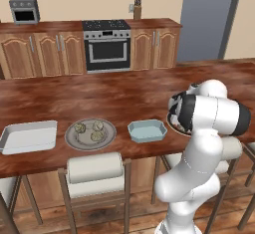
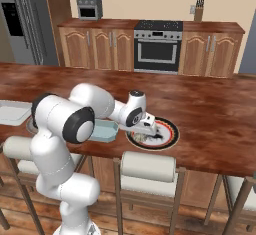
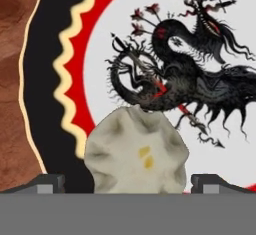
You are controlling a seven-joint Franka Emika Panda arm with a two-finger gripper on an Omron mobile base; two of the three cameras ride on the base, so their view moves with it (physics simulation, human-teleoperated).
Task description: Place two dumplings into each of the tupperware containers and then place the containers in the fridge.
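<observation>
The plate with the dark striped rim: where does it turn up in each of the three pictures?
Left base view: a sliver of the plate shows at right of centre, mostly behind the white arm.
Right base view: centre, on the counter edge, under the hand.
Hand view: close up, its dragon picture above a dumpling.
Shared landmark: the light blue tub lies just beside the plate.

A robot arm built of glossy white, rounded segments that swell into bulbous housings at each joint. Wide black bands ring the joints, separating one white shell from the next. The wrist ends in a white cylindrical cap with a dark top. The gripper has two small dark grey fingertips, blocky with flat tops.
</observation>
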